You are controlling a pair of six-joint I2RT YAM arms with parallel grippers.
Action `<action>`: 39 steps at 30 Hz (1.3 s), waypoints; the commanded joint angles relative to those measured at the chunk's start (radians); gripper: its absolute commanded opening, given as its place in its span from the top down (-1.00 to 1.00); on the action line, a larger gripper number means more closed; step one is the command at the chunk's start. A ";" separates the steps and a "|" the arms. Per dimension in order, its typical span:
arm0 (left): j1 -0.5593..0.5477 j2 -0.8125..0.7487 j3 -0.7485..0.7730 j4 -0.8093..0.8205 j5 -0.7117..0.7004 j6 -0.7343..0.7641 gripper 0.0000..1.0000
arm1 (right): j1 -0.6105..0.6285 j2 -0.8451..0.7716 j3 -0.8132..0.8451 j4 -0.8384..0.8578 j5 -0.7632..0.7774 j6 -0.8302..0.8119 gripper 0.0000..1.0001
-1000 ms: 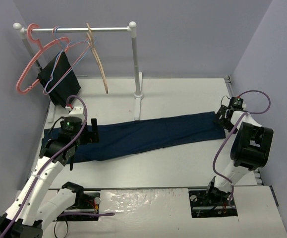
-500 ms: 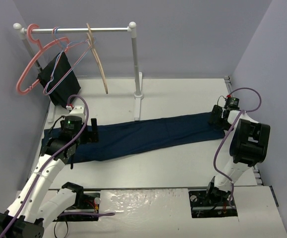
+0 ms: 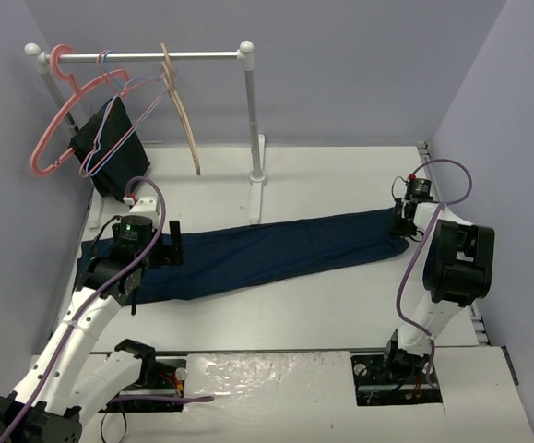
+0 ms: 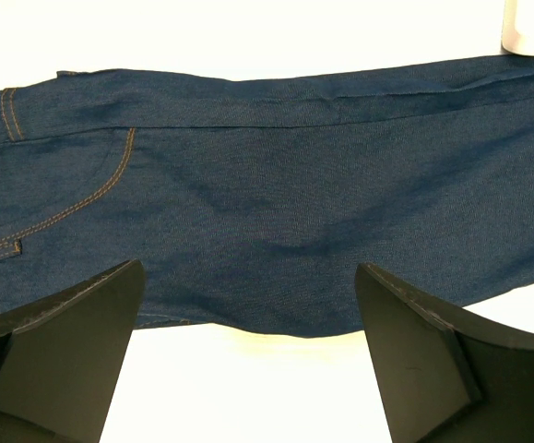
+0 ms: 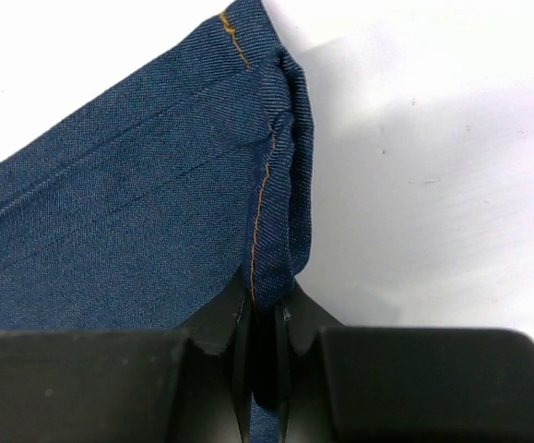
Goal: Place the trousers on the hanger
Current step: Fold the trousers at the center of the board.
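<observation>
The trousers [image 3: 267, 251], dark navy jeans, lie stretched flat across the table, waist at the left and leg hems at the right. My left gripper [image 3: 172, 242] is open above the hip part of the trousers [image 4: 276, 185], with its fingers [image 4: 64, 341] wide apart near their front edge. My right gripper [image 3: 403, 221] is shut on the hem of the trousers [image 5: 276, 231] at the right end, with the cloth pinched between the jaws. The hanger [image 3: 182, 111], of tan wood, hangs from the rail at the back left.
A white clothes rail [image 3: 147, 56] with a post and foot [image 3: 255, 185] stands behind the trousers. On it hang a pink plastic hanger [image 3: 56, 120], thin wire hangers [image 3: 110, 120] and a black cloth [image 3: 110, 148]. Grey walls close in the left, back and right.
</observation>
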 commanded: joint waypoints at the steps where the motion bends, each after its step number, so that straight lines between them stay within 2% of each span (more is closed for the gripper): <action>1: 0.008 -0.010 0.027 0.046 -0.025 0.015 -0.94 | 0.006 -0.064 0.051 -0.100 0.035 0.017 1.00; 9: 0.008 -0.014 0.025 0.041 -0.027 0.009 -0.94 | -0.042 -0.187 0.401 -0.266 0.072 0.027 1.00; 12: 0.008 -0.011 0.022 0.041 -0.029 0.007 -0.94 | -0.075 -0.203 0.567 -0.338 0.114 -0.019 1.00; 18: 0.008 0.009 0.024 0.041 -0.025 0.006 -0.94 | -0.096 -0.205 0.752 -0.422 0.126 -0.105 1.00; 25: 0.008 0.032 0.022 0.042 -0.014 0.005 -0.94 | -0.112 -0.216 0.828 -0.453 0.292 -0.207 1.00; 27: 0.008 0.040 0.022 0.045 -0.004 0.006 -0.94 | -0.114 -0.209 0.856 -0.454 0.299 -0.206 1.00; 32: 0.007 0.053 0.021 0.051 0.031 0.007 -0.94 | -0.114 -0.182 0.923 -0.480 0.190 -0.186 1.00; 35: 0.003 0.059 0.023 0.070 0.118 -0.015 -0.87 | -0.098 -0.211 0.871 -0.477 0.100 -0.167 1.00; 37: -0.014 0.073 0.035 0.101 0.207 -0.042 -0.76 | -0.089 -0.230 0.821 -0.474 0.082 -0.160 1.00; 39: -0.078 0.106 0.061 0.166 0.248 -0.084 -0.57 | -0.089 -0.253 0.754 -0.458 0.073 -0.150 1.00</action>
